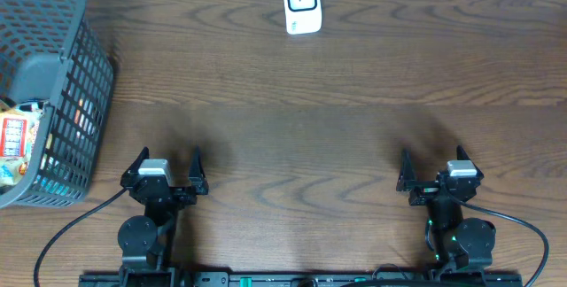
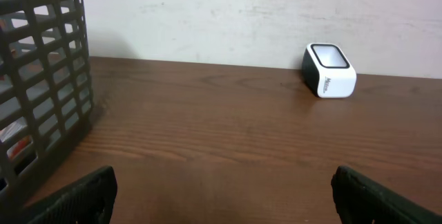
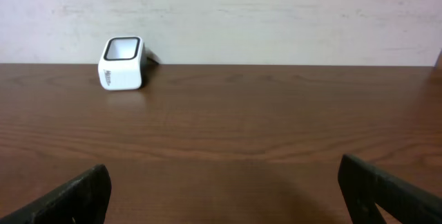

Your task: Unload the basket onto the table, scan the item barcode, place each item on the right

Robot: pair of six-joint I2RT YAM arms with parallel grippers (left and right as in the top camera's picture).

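A white barcode scanner (image 1: 301, 3) with a dark-rimmed window stands at the far middle edge of the table; it also shows in the left wrist view (image 2: 329, 70) and the right wrist view (image 3: 122, 63). Colourful packaged items (image 1: 14, 141) lie inside the grey mesh basket (image 1: 62, 83) at the far left; no barcode shows on them. My left gripper (image 1: 168, 156) (image 2: 222, 182) is held above the table at the near left, open, with only bare wood between its fingers. My right gripper (image 1: 432, 156) (image 3: 224, 175) sits at the near right, open and holding nothing. Both point toward the back wall.
The basket's wall (image 2: 41, 79) rises just left of my left gripper. A pale wall runs behind the table's far edge. Brown wood table (image 1: 292, 119) stretches between the grippers and the scanner. Black cables trail from both arm bases at the near edge.
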